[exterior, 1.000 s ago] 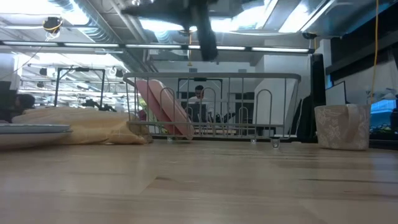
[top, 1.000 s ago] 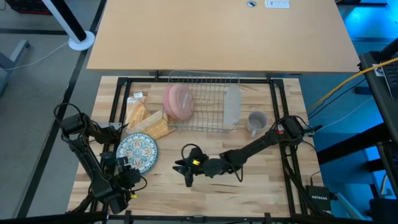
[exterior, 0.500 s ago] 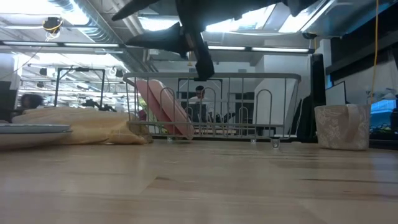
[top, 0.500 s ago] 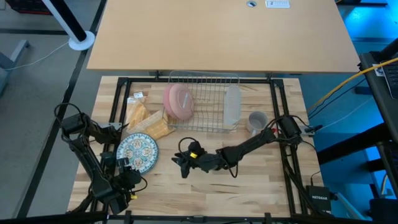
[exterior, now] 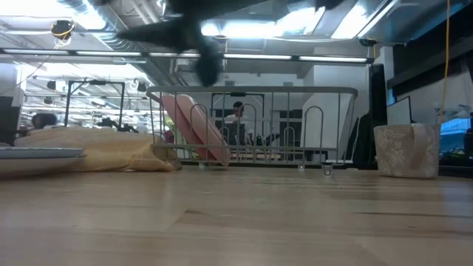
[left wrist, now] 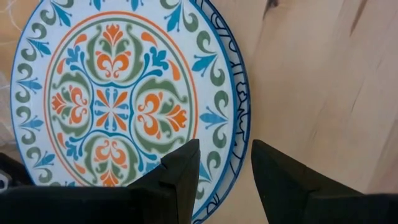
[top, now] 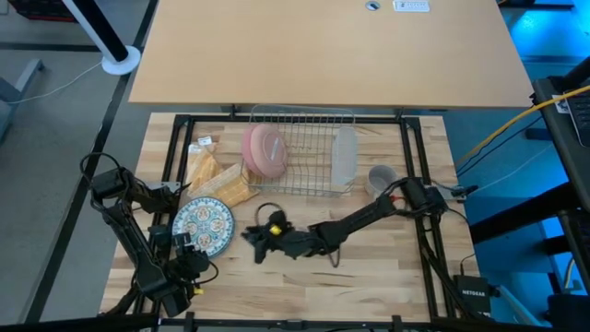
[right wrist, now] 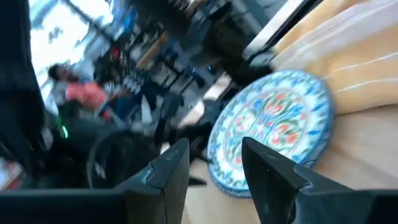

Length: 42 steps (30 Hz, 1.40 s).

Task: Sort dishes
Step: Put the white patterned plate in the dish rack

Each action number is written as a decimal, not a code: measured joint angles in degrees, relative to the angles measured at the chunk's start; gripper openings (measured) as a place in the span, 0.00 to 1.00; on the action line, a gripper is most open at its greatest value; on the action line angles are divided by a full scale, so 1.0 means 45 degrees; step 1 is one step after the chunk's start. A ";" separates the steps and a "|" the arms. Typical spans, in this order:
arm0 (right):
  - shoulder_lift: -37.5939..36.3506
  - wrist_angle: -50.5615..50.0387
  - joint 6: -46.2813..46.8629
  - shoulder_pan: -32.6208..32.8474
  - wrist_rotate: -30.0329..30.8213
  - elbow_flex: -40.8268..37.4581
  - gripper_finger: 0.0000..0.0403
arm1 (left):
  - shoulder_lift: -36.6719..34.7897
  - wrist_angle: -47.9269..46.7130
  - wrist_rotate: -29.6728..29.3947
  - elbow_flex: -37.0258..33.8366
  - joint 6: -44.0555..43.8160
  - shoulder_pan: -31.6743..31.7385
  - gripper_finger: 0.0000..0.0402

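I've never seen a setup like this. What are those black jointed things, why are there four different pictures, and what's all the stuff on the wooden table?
The black jointed things are two robot arms, each ending in a two-finger gripper. One picture looks straight down on the table, one looks level across the tabletop, and two come from cameras on the arms' wrists.

On the table stands a wire rack with pink plates leaning in it. Beside it are a yellow cloth and a grey mug. A patterned plate lies flat.

The left gripper waits at the near left corner; its camera looks down at the patterned plate. The right gripper reaches across the middle, close to that plate. Both grippers are open and hold nothing.
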 joint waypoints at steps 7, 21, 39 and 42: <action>0.1651 -0.1158 -0.0967 -0.0280 -0.1012 0.2879 0.38 | 0.0000 0.0023 -0.0002 -0.0010 0.0051 0.0124 0.34; 0.2048 -0.1748 -0.0918 -0.1009 -0.1139 0.3431 0.38 | 0.0010 0.0528 0.0378 -0.0735 0.0599 0.0329 0.34; 0.2037 -0.2834 -0.0514 -0.1488 -0.0677 0.3431 0.38 | 0.0024 0.0175 -0.0129 -0.1302 0.0670 0.0527 0.34; 0.2033 -0.3248 -0.0491 -0.1485 -0.0679 0.3431 0.38 | 0.0024 -0.0354 -0.0263 -0.1307 0.0668 0.0681 0.34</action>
